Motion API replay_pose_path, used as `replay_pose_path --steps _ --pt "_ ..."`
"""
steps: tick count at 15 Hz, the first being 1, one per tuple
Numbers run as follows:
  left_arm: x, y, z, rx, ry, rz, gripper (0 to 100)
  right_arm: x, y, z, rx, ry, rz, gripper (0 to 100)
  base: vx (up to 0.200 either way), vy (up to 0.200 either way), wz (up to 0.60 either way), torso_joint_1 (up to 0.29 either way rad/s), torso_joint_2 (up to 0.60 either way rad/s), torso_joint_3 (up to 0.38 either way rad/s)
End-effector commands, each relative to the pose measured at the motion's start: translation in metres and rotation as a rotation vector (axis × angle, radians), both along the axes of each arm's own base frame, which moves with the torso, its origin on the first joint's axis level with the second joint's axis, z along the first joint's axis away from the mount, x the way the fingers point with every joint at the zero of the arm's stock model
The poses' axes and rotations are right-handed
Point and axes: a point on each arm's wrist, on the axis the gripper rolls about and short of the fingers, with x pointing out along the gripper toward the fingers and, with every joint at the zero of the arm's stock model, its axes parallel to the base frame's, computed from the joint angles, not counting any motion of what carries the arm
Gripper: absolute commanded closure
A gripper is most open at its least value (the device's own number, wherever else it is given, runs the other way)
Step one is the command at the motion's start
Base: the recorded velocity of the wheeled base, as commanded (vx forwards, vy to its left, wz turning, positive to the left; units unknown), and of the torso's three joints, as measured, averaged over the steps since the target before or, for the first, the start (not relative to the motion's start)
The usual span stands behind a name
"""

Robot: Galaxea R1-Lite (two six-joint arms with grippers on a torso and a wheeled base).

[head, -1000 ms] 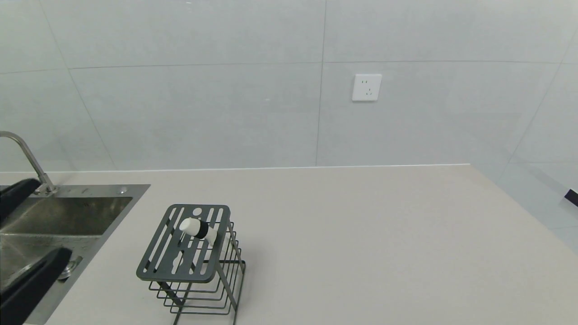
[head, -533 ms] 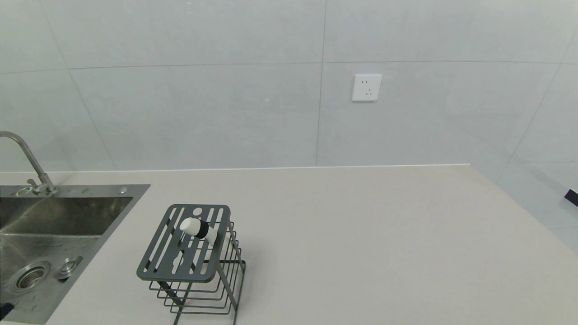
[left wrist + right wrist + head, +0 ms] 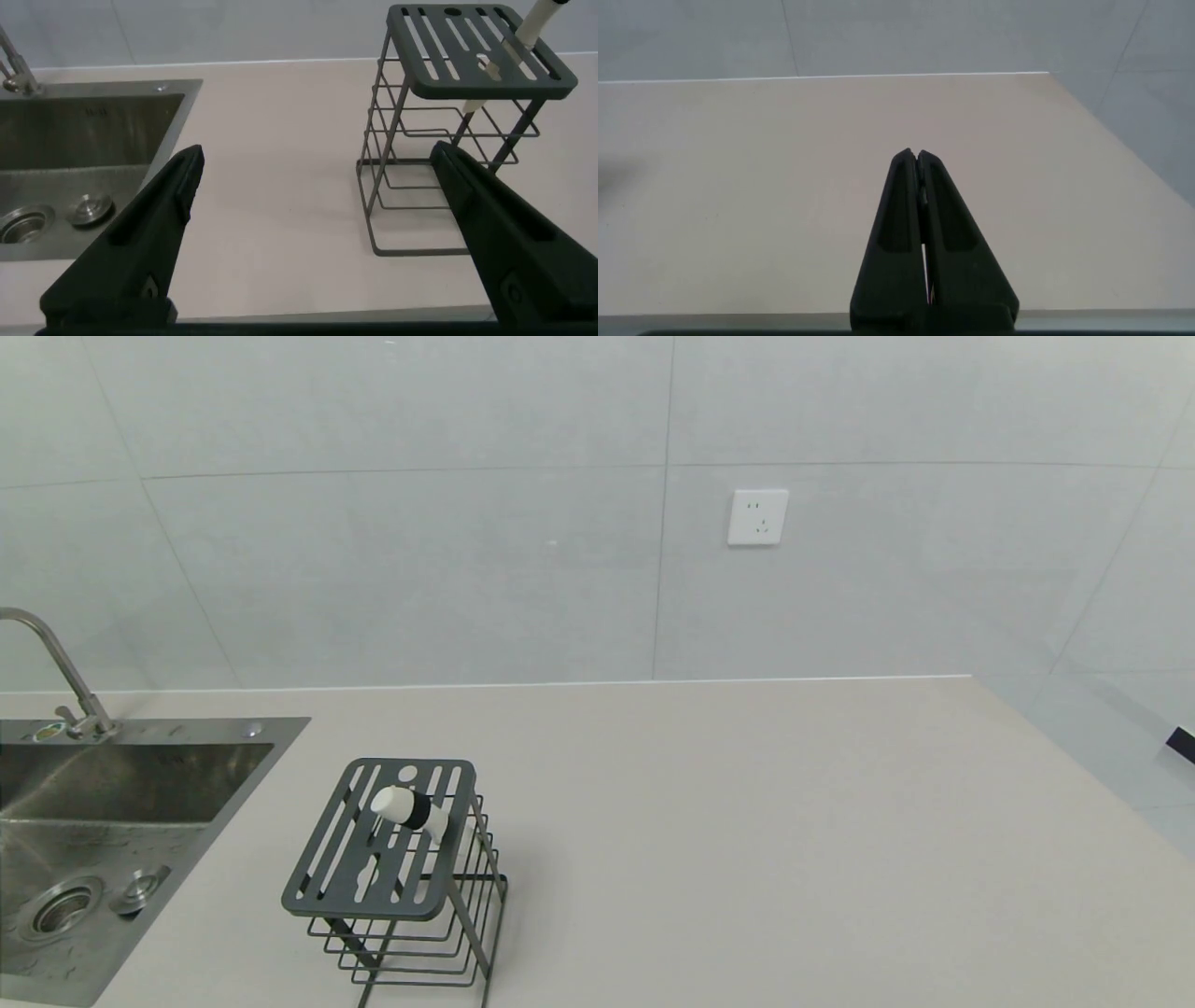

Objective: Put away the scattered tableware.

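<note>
Left gripper (image 3: 316, 154) of mine hangs released, jaws spread wide, facing the rack. My right gripper (image 3: 916, 157) is clenched on nothing, its fingers pressed together. A white-handled utensil with a black band (image 3: 408, 808) stands tilted in a slot of the dark grey slotted metal rack (image 3: 425, 889), at 7 o'clock on the beige countertop (image 3: 747, 821). A stainless steel sink (image 3: 140, 775) lies at 9 o'clock from the rack, with its curved faucet (image 3: 65, 668) at 10 o'clock. A white wall socket (image 3: 758, 516) sits at 1 o'clock.
</note>
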Motion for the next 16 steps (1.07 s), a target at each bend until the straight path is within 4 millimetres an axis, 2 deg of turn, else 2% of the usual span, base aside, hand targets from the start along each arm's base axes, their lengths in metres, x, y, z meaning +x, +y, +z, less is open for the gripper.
replay_pose_path --steps 1,16 --pt "0.0002 0.0000 -0.0007 -0.006 0.002 0.001 0 0.0001 0.0000 0.0000 0.001 0.002 -0.001 100 0.000 0.000 0.00 0.000 0.00 0.000" --pt "0.0002 0.0000 -0.0007 -0.006 0.002 0.000 0 0.0000 0.0000 0.0000 0.001 0.000 -0.001 100 0.000 0.000 0.00 0.000 0.00 0.000"
